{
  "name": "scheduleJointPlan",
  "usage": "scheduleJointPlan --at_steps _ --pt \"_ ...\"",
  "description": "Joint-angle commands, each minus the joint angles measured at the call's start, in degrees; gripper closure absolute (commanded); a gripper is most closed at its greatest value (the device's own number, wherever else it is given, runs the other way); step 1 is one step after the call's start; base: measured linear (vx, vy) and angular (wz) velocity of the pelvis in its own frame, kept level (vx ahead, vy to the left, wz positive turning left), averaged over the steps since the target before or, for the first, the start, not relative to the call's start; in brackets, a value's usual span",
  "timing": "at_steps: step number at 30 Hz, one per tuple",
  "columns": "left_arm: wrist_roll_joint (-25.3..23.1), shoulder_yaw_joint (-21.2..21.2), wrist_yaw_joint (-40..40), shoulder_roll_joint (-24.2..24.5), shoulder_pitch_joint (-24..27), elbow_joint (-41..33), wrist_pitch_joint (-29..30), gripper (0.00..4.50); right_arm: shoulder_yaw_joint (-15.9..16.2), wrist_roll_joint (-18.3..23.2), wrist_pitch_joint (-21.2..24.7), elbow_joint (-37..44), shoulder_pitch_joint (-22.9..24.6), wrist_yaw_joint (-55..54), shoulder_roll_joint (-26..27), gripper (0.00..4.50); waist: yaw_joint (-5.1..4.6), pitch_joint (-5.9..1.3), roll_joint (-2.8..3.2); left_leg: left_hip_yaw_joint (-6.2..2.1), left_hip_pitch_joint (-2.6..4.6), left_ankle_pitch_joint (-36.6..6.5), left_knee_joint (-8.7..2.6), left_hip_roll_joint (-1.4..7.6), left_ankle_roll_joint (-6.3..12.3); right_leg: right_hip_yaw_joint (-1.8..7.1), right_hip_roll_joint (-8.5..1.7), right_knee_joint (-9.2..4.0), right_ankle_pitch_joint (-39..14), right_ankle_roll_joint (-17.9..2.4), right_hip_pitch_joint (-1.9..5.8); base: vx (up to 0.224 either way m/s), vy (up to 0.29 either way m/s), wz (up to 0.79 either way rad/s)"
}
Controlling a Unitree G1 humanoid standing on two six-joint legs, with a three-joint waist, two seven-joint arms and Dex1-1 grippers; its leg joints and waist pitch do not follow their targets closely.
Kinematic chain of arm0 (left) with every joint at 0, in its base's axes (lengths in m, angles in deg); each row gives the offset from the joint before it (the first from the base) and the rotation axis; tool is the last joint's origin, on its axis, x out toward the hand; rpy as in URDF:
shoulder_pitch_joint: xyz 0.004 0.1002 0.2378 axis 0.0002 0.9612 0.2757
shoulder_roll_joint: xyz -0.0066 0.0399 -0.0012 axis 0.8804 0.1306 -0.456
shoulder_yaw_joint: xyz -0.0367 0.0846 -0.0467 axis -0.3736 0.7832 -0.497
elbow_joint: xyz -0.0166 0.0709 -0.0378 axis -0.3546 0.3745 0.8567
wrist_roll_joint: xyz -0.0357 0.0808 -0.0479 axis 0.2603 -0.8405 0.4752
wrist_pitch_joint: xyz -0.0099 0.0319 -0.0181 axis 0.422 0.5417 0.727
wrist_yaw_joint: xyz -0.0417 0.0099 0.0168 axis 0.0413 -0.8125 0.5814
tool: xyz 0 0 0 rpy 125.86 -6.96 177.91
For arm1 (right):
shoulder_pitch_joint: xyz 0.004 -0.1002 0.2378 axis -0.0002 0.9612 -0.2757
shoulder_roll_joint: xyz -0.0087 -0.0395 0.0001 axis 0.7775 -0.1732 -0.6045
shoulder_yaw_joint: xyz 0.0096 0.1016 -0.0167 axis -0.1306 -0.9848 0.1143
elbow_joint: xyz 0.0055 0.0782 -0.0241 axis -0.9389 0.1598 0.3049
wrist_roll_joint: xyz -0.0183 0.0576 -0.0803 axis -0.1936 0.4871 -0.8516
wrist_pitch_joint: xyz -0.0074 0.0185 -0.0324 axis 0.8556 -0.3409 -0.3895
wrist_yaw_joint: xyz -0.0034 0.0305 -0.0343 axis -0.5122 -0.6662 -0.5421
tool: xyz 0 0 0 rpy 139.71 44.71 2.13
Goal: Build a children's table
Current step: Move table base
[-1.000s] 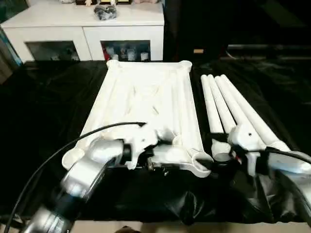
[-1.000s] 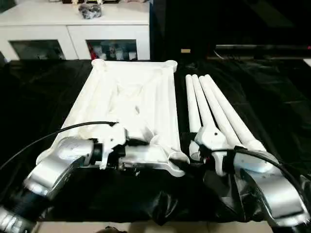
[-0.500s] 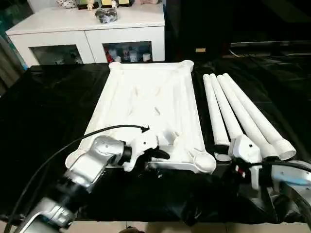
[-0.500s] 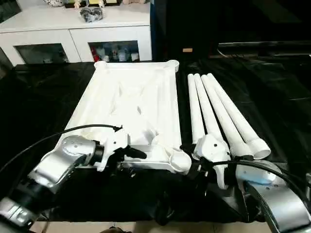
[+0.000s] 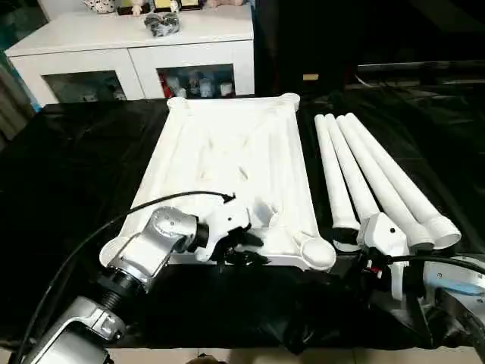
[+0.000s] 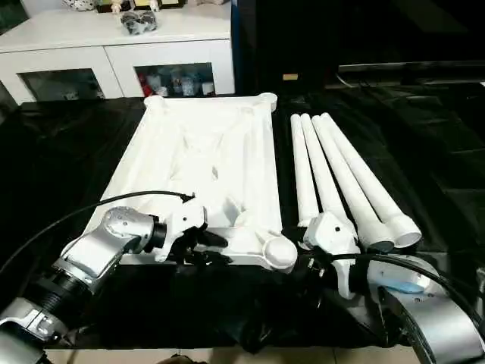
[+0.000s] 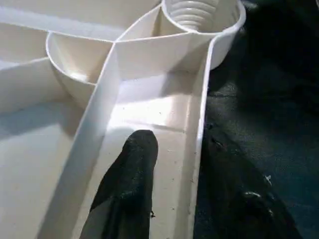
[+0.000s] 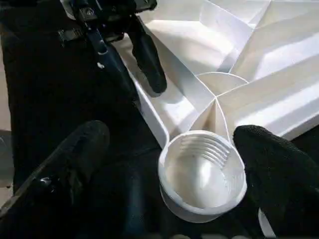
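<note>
Much of the right gripper (image 6: 299,262) is masked in the head views by its own white wrist housing and the crumpled black sheet (image 5: 68,174) covering the work surface, and the white cabinet (image 5: 132,49) in the upper left is cut off by the frame's top edge, the small objects on it too blurred to identify. Across the centre of the frame lies the white plastic rectangular tabletop (image 5: 227,163), underside up, with raised ribs crossing it and round sockets at its corners; the near right socket (image 8: 202,174) has ridged rings inside its wall. Four long white tapered tube legs (image 5: 371,178) lie side by side on the sheet just right of the tabletop, apart from it, their wider ends toward the lower right. At the lower centre, the left gripper (image 5: 242,249) straddles the tabletop's near edge wall: one black finger (image 7: 130,179) rests inside the channel between a rib and that wall, the other sits outside over the black sheet, with the jaws drawn in close on either side of the wall; whether they actually press it cannot be told. Opposite, the right gripper stands wide open, its two black fingertips (image 8: 75,149) flanking the near right socket without touching it.
</note>
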Motion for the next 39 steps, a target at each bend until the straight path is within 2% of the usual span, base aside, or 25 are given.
scheduleJointPlan --at_steps 1,2,3,8,10,12,16,18,19,21,22,23,26,27,28,29,30,31,32,36,39 --pt "-1.05 0.26 -0.22 0.2 -0.96 0.51 -0.24 3.21 -0.99 0.6 0.08 1.97 -0.39 0.3 -0.42 0.0 0.1 -2.76 -0.97 -2.86 1.08 -14.65 -4.63 5.49 3.01 3.06 -6.12 -5.08 -14.01 -12.81 1.56 0.0 0.0 0.0" --pt "-1.24 0.2 -0.28 0.1 -1.01 0.77 -0.34 3.21 -0.95 0.65 0.07 1.95 -0.41 0.29 -0.46 0.0 0.09 -2.77 -0.92 -2.85 1.06 -14.54 -4.6 5.47 3.02 3.06 -6.14 -5.11 -14.1 -12.72 1.54 0.0 0.0 0.0" --pt "-1.49 0.1 -0.53 -0.02 -1.12 1.09 -0.51 3.47 -0.8 0.57 -0.03 1.86 -0.48 0.26 -0.46 0.0 0.08 -2.77 -1.01 -2.84 1.06 -14.52 -4.6 5.48 3.02 3.04 -6.12 -5.12 -14.15 -12.68 1.53 0.0 0.0 0.0" --pt "-1.7 -0.76 -1.93 -0.83 -1.44 1.92 0.12 3.73 -0.3 0.29 -0.55 1.36 -1.0 -0.54 -0.08 0.0 0.12 -2.58 -1.07 -2.84 1.15 -15.74 -4.66 5.41 2.67 3.08 -6.17 -5.38 -17.1 -12.15 1.35 0.0 0.0 0.0" --pt "-1.65 -0.91 -2.19 -0.75 -1.24 1.48 0.76 3.94 -0.21 0.19 -0.7 1.26 -1.06 -0.61 -0.02 0.0 0.05 -2.53 -1.24 -2.9 0.98 -15.89 -4.74 5.36 2.57 3.09 -6.18 -5.44 -18.17 -11.66 1.43 0.0 0.0 0.0" --pt "-1.32 -1.6 -2.5 -0.8 -0.6 0.59 1.54 4.06 -0.06 0.09 -0.83 1.23 -1.08 -0.7 0.0 0.0 0.02 -2.53 -1.05 -2.95 1.04 -15.89 -4.74 5.39 2.52 3.09 -6.21 -5.53 -18.92 -11.3 1.31 0.0 0.0 0.0" --pt "-0.98 -2.56 -3.75 -0.14 1.79 -3.35 4.36 4.38 0.02 -0.08 -0.99 1.29 -0.99 -0.98 0.05 0.0 -0.38 -2.61 -1.09 -3.15 0.64 -15.01 -4.88 5.48 2.69 2.99 -6.22 -5.2 -16.45 -11.73 1.63 0.0 0.0 0.0" --pt "-0.88 -3.46 -5.92 0.12 3.62 -6.44 6.68 4.42 -0.05 -0.13 -1.12 1.38 -0.84 -1.2 0.09 0.0 -0.64 -2.66 -0.91 -3.1 0.64 -14.7 -4.8 5.43 3.12 2.99 -6.15 -5.2 -15.01 -12.13 1.58 0.0 0.0 0.0" --pt "-0.83 -4.03 -7.32 0.19 4.61 -8.12 8.01 4.46 -0.11 -0.15 -1.19 1.42 -0.76 -1.32 0.11 0.0 -0.94 -2.81 -0.98 -3.14 0.47 -13.41 -4.82 5.5 3.45 2.91 -6.1 -4.82 -12.09 -12.75 1.86 0.0 0.0 0.0" --pt "-0.98 -5.12 -10.12 0.15 6.65 -11.2 10.19 4.46 -0.16 -0.21 -1.33 1.51 -0.55 -1.56 0.19 0.0 -1.24 -2.9 -0.97 -3.07 0.35 -12.42 -4.62 5.39 4.33 2.81 -6.11 -4.68 -10.15 -13.25 2.02 0.0 0.0 0.0" --pt "-1.21 -5.57 -11.44 -0.14 7.34 -11.87 10.94 4.46 -0.15 -0.24 -1.39 1.47 -0.5 -1.61 0.25 0.0 -1.42 -2.8 -1.01 -3.02 0.2 -11.92 -4.51 5.19 5.0 2.72 -6.03 -4.86 -10.21 -13.23 2.03 0.0 0.0 0.0" --pt "-1.89 -6.29 -13.94 -0.59 8.8 -13.26 12.75 4.46 -0.07 -0.31 -1.51 1.38 -0.42 -1.73 0.39 0.0 -1.43 -2.74 -1.45 -2.88 0.35 -12.15 -4.44 5.14 5.23 2.7 -5.98 -5.0 -11.52 -13.12 1.94 0.0 0.0 0.0" --pt "-3.41 -7.21 -18.0 -1.43 11.12 -15.25 14.58 4.46 0.32 -0.45 -1.74 1.08 -0.62 -1.8 0.7 0.0 -1.62 -2.45 -1.7 -2.89 0.22 -12.24 -4.49 5.06 5.5 2.62 -5.82 -5.41 -15.02 -12.07 1.83 0.0 0.0 0.0" --pt "-3.59 -7.48 -18.85 -1.73 11.58 -15.76 15.14 4.46 0.51 -0.55 -1.84 0.93 -0.77 -1.81 0.82 0.0 -1.58 -2.48 -1.54 -2.88 0.27 -12.52 -4.43 4.99 5.37 2.58 -5.79 -5.42 -16.23 -11.7 1.8 0.0 0.0 0.0" --pt "-4.26 -7.76 -20.45 -2.14 11.87 -16.23 15.7 4.46 0.7 -0.64 -1.93 0.69 -1.0 -1.77 0.88 0.0 -1.56 -2.41 -1.76 -2.87 0.43 -13.28 -4.44 4.97 5.0 2.63 -5.8 -5.72 -18.54 -11.03 1.64 0.0 0.0 0.0" --pt "-4.72 -7.89 -21.51 -2.38 12.04 -16.58 16.08 4.46 0.82 -0.69 -2.0 0.53 -1.16 -1.74 0.91 0.0 -1.59 -2.37 -1.55 -2.96 0.41 -13.48 -4.54 5.01 4.71 2.64 -5.67 -5.69 -19.33 -10.64 1.54 0.0 0.0 0.0" --pt "-4.81 -7.76 -22.27 -2.54 12.4 -17.71 16.89 4.46 1.08 -0.89 -2.29 0.21 -1.42 -1.71 0.9 0.0 -1.53 -2.39 -1.89 -2.87 0.58 -13.92 -4.46 4.96 4.54 2.72 -5.6 -5.86 -19.98 -10.26 1.35 0.0 0.0 0.0" --pt "-4.88 -7.71 -23.28 -2.75 12.77 -18.91 17.76 4.46 1.27 -1.0 -2.49 -0.07 -1.64 -1.72 0.91 0.0 -1.43 -2.46 -1.71 -2.94 0.67 -13.77 -4.46 4.99 4.48 2.79 -5.71 -5.8 -19.87 -10.23 1.35 0.0 0.0 0.0" --pt "-4.93 -7.67 -24.05 -3.04 12.97 -19.77 18.68 4.46 1.39 -1.09 -2.63 -0.29 -1.82 -1.71 0.91 0.0 -1.44 -2.44 -1.9 -2.94 0.57 -13.24 -4.51 5.04 4.55 2.78 -5.6 -5.74 -18.7 -10.38 1.34 0.0 0.0 0.0" --pt "-5.18 -7.21 -25.65 -4.31 13.33 -21.66 20.18 4.46 1.58 -1.45 -3.07 -0.84 -2.28 -1.67 0.9 0.0 -0.94 -2.51 -1.67 -2.82 0.73 -12.51 -4.41 5.17 4.89 2.89 -5.62 -5.73 -17.01 -10.72 1.19 0.0 0.0 0.0" --pt "-5.53 -5.85 -24.87 -4.75 13.23 -21.63 16.35 4.46 1.58 -1.69 -3.38 -1.1 -2.37 -1.79 0.86 0.0 -0.74 -2.58 -1.66 -2.85 0.53 -11.84 -4.44 5.11 5.28 2.79 -5.55 -5.57 -15.05 -10.82 1.31 0.0 0.0 0.0"
